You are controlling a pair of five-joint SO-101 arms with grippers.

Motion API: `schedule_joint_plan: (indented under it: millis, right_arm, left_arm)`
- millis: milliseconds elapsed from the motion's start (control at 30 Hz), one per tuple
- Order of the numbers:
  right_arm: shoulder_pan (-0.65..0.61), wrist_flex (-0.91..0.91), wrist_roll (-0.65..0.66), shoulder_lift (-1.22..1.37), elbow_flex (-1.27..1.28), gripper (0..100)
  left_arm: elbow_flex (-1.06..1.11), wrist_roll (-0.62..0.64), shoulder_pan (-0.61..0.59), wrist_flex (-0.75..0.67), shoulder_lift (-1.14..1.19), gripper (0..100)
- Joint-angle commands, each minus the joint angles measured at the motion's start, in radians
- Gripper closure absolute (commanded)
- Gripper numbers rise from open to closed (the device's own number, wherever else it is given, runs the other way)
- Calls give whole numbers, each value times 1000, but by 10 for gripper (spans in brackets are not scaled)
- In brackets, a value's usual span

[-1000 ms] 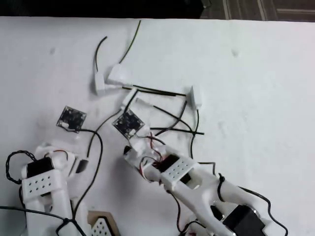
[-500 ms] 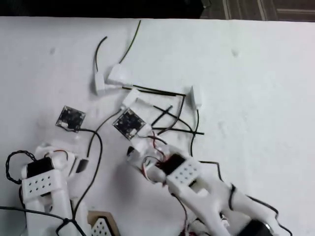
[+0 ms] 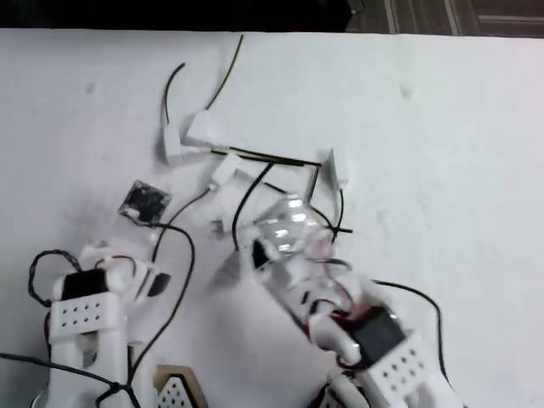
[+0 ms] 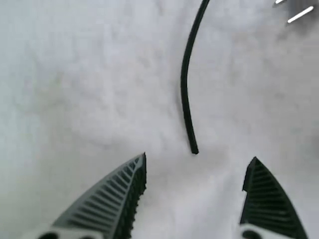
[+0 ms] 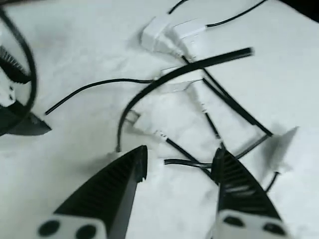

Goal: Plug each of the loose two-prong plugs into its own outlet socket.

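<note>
Our right pincer (image 5: 182,149) grips a loose plug above the desk, its black cord sticking up; we should carry it to its socket, avoiding cords, prongs kept free; our left pincer (image 4: 199,157), jaws apart, hovers over a cord end (image 4: 193,148).

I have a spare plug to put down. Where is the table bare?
Bare in the high view: the right of the table, beyond the lone plug; also the far left, past the plug pair. Crowded: the middle, where cords cross.
</note>
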Motion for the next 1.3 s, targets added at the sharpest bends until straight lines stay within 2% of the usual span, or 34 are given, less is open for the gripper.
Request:
schedule_joint_plan:
  millis: [0,200,467,733,900,1033,1267]
  right_arm:
    - [165,13,2,-85,-11,791]
    - [366,-7,9,-96,-12,790]
    - [387,-15,9,-94,-12,790]
    - [389,-13,9,-94,-11,790]
    - [389,-12,9,-94,-11,790]
    - [389,-10,9,-94,-11,790]
    - [390,-10,9,-94,-11,790]
  left_arm:
    - [-49,104,122,-23,-22,661]
    - [-51,242,369,-78,-13,648]
    - [-68,244,542,-123,-12,648]
    - [-78,278,596,-157,22,648]
    - [-210,282,588,-193,306,650]
    - [-382,285,587,-160,565,654]
    - [-560,278,598,-74,779,725]
